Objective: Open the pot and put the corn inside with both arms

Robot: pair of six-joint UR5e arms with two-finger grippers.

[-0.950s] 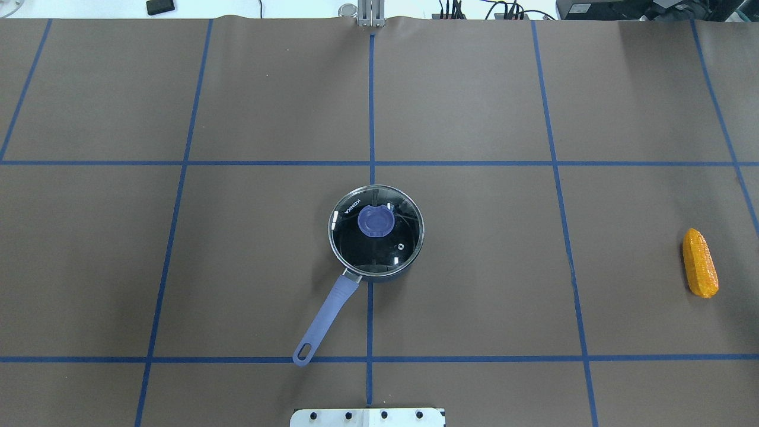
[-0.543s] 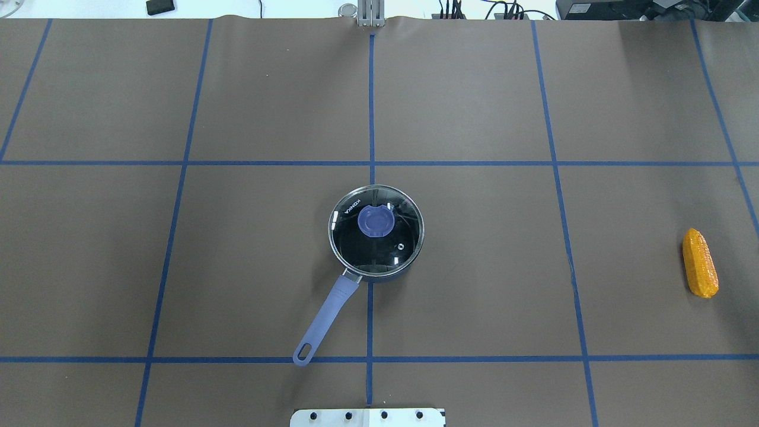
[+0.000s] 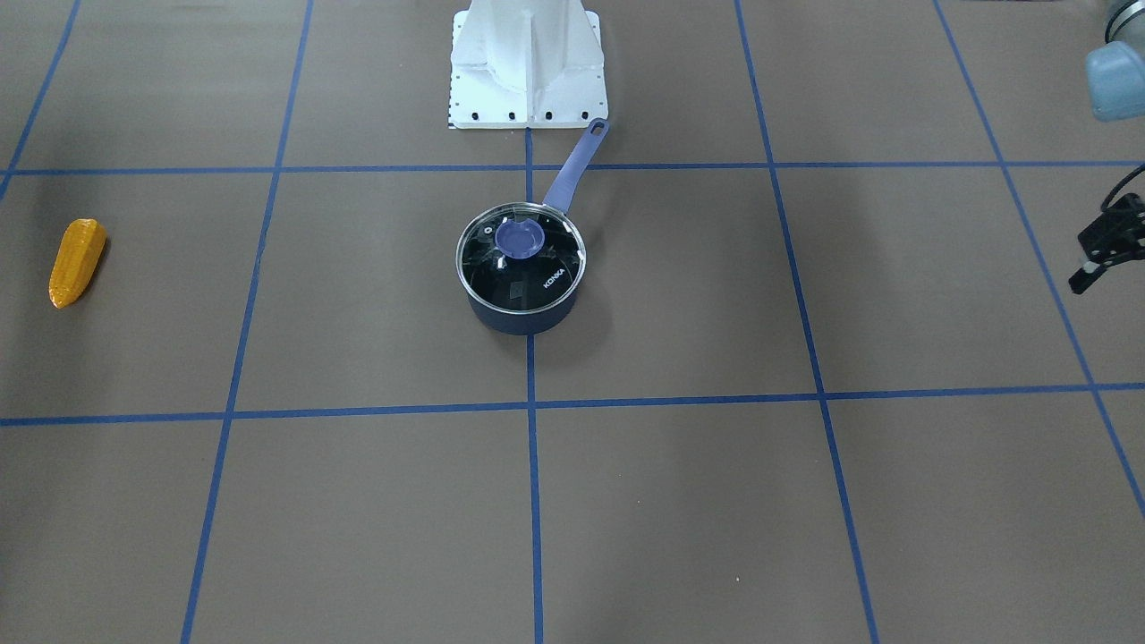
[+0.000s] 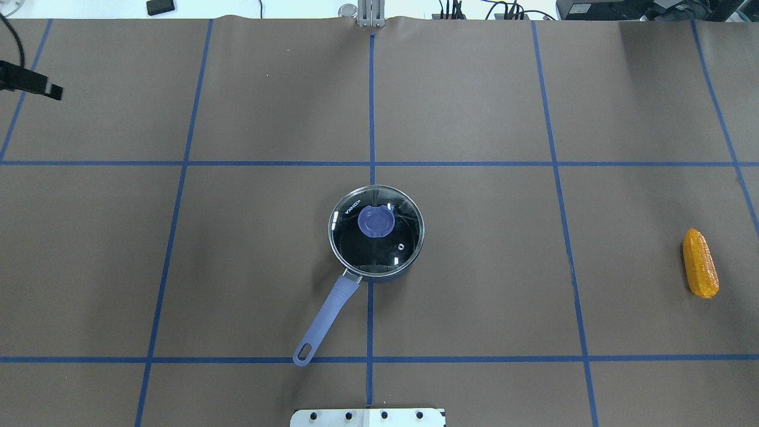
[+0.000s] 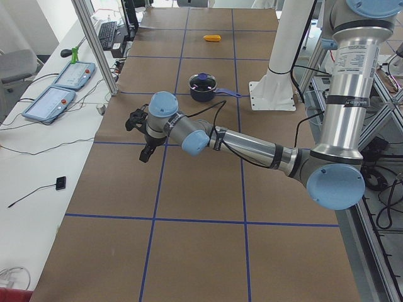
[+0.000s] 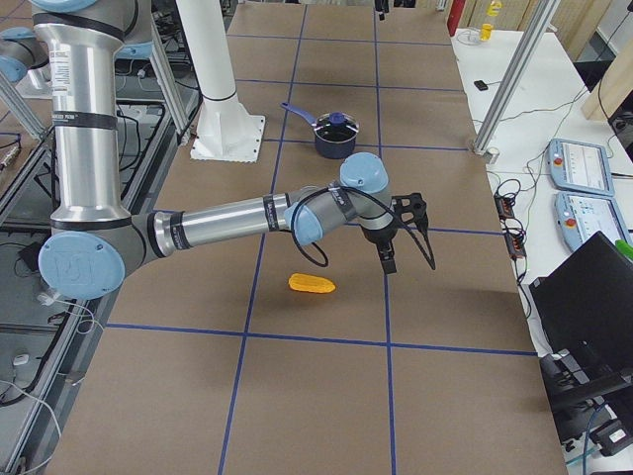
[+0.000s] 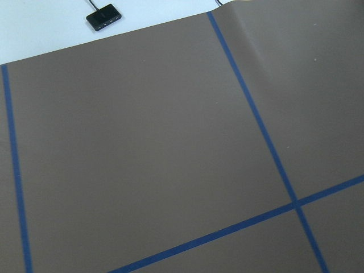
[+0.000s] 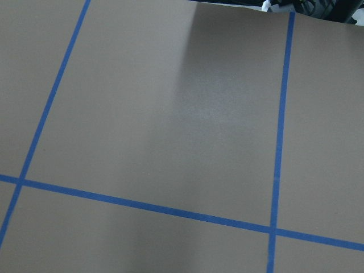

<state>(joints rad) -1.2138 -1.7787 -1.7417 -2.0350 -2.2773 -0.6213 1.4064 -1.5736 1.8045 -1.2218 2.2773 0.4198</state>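
The dark blue pot (image 4: 376, 270) stands at mid-table with its glass lid (image 4: 391, 249) on and a blue knob (image 4: 376, 221) on top; its handle (image 4: 326, 320) points toward the robot base. It also shows in the front view (image 3: 521, 313). The corn (image 4: 699, 263) lies flat far to the right, and also shows in the front view (image 3: 76, 262). My left gripper (image 4: 41, 88) hangs open and empty far left of the pot, and also shows at the front view's right edge (image 3: 1105, 246). My right gripper (image 6: 401, 233) hovers beside the corn (image 6: 312, 284); it is open and empty.
The brown mat (image 4: 474, 118) carries a grid of blue tape lines. The white mounting base (image 3: 528, 63) stands at the robot's side of the table. Both wrist views show only mat and tape, plus a black hub (image 7: 102, 15) beyond the mat's edge.
My left gripper has come into the overhead view at its upper left edge. The pot, lid and corn have not moved.
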